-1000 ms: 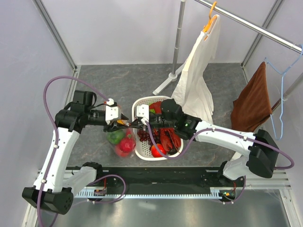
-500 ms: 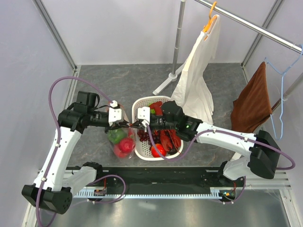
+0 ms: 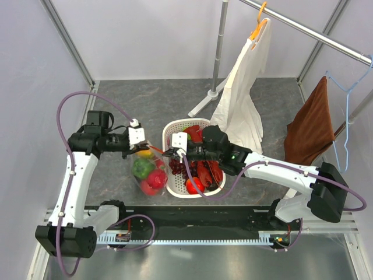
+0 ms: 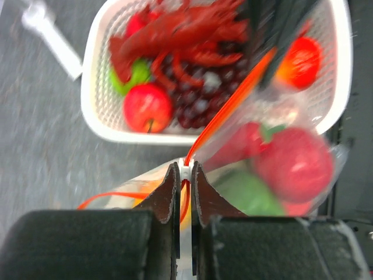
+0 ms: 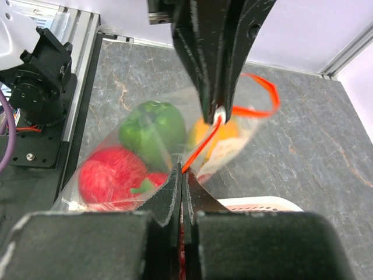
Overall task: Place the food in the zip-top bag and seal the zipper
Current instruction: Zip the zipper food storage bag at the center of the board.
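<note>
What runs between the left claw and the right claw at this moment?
The orange-red zipper, stretched straight from the right claw to the left claw, both shut on it. Both wrist views show it.

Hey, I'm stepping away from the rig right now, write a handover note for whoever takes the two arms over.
Grippers: left gripper shut on the zipper; right gripper shut on it further along, strip taut between them.
Things: zip-top bag beside the basket, holding a green pepper, red fruit and yellow piece.
Done: that food is bagged.
Left: lobster, grapes and a red apple lie in the basket; the strip beyond the left gripper loops open, so sealing looks unfinished.
</note>
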You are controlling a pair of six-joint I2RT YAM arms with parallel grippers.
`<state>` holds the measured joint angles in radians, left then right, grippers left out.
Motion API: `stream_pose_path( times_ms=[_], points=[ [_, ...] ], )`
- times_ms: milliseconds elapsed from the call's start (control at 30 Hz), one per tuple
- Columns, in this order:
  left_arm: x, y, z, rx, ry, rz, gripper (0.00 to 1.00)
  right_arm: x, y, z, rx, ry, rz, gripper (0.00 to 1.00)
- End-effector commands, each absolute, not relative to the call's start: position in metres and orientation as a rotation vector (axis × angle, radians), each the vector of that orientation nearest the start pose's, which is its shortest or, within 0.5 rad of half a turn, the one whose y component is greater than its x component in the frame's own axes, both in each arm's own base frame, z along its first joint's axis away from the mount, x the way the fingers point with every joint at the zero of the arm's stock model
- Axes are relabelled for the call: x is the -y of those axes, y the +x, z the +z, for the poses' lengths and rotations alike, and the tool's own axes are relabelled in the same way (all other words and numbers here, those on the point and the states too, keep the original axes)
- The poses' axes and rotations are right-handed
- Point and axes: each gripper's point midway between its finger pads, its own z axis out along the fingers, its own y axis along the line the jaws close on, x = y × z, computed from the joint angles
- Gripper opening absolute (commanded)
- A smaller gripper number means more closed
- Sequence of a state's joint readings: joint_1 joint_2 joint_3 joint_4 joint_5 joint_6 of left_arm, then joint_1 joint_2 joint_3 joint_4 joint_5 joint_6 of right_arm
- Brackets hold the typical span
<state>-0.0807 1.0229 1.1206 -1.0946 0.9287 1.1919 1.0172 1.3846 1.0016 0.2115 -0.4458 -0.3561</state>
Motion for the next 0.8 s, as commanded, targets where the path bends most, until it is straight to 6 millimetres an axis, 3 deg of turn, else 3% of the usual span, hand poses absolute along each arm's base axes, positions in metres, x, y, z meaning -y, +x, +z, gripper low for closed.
stream_pose_path(
  times_ms=[0, 300, 767],
  points=[
    [0.078, 0.260, 0.235, -1.592, 1.512, -0.253, 0.02, -0.411, 0.165, 0.305, -1.004, -1.344, 0.921, 0.00],
    [0.022, 0.265, 0.239, -1.677, 1.480, -0.074, 0.02, -0.416, 0.172, 0.315, -0.988, -1.302, 0.916, 0.00],
    [-0.049, 0.269, 0.230, -1.828, 1.415, 0.149, 0.02, -0.408, 0.180, 0.302, -1.035, -1.296, 0.856, 0.00]
  ],
)
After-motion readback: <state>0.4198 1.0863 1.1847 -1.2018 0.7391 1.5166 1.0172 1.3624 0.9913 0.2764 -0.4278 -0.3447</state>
